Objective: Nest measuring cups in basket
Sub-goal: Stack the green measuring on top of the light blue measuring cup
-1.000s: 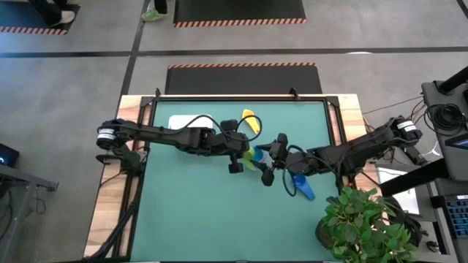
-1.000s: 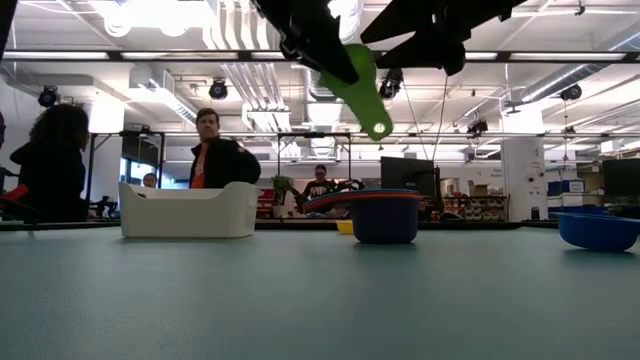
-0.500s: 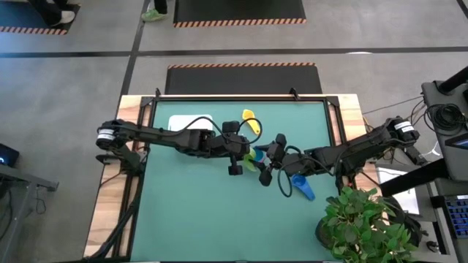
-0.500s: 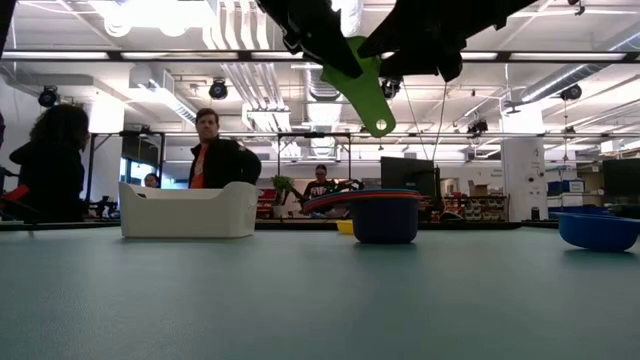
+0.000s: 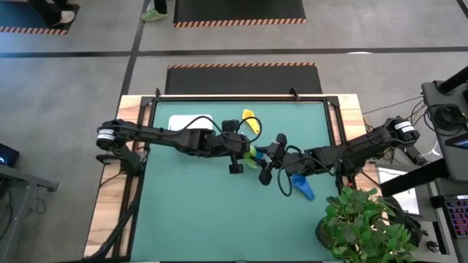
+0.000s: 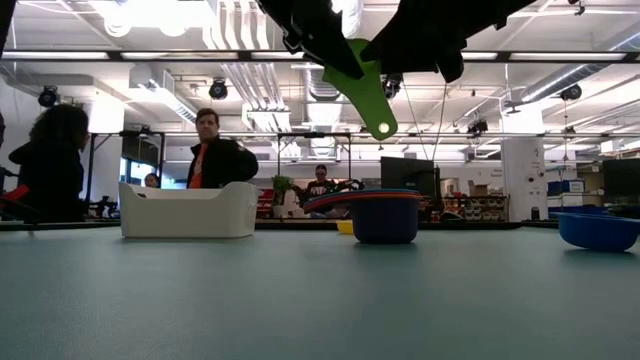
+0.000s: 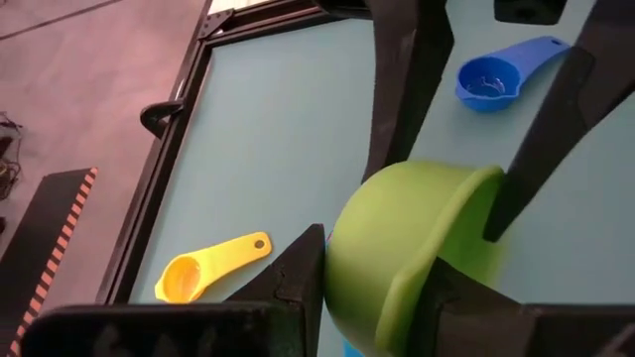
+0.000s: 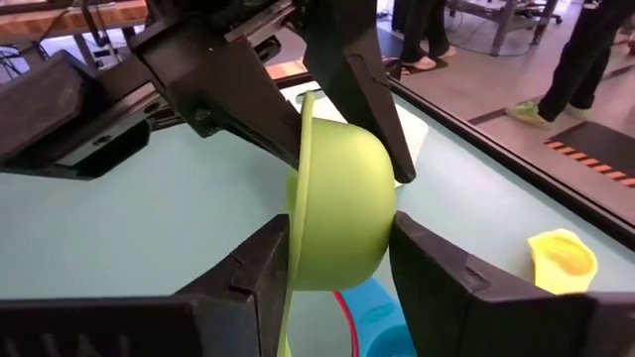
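Mid-air handover: the green cup (image 8: 342, 203) hung above the worktop (image 5: 205, 212), left gripper (image 7: 372, 288) clamped on its bowl, right gripper (image 8: 337, 258) closing around it opposite, handle slanting down. Below sat the dark blue cup (image 6: 385, 215); the basket (image 6: 187, 210) lay farther off on the left arm's side.

The green tabletop (image 5: 197, 212) carries the white basket (image 6: 188, 210) toward its far left part. A yellow cup (image 5: 251, 120) lies nearby, a stack of nested cups (image 6: 385, 215) stands mid-table, and a blue cup (image 5: 301, 186) lies toward the right side.
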Motion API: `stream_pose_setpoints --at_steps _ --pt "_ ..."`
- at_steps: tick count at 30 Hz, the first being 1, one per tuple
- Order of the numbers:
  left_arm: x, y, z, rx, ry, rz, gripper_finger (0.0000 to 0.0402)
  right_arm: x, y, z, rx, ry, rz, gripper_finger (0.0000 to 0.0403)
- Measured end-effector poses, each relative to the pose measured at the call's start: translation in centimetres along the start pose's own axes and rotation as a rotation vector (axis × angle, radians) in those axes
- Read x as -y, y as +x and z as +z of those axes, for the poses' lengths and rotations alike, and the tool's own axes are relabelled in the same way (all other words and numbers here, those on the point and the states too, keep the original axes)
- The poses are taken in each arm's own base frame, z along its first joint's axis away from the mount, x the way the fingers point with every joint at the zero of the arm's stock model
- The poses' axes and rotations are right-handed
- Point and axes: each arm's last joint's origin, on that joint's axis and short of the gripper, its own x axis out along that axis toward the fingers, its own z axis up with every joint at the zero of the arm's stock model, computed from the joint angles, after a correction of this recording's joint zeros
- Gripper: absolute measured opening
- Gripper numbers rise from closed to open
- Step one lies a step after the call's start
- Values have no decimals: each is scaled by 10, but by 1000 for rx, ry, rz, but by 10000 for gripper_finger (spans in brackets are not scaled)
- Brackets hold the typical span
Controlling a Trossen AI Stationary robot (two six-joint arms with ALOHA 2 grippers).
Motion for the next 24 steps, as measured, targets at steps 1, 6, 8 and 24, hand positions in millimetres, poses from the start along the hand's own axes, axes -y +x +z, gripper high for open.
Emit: stream_pose_setpoints --at_steps 1,6,8,24 --pt "0 0 0 1 0 -2 69 0 0 0 -1 -2 0 142" --pt "1 -1 2 18 24 -33 104 0 0 -1 -8 3 13 144" --pt "1 -3 2 19 39 -33 119 0 0 -1 -7 24 13 138" --pt "-17 -45 9 72 83 2 155 0 0 0 -6 95 6 58"
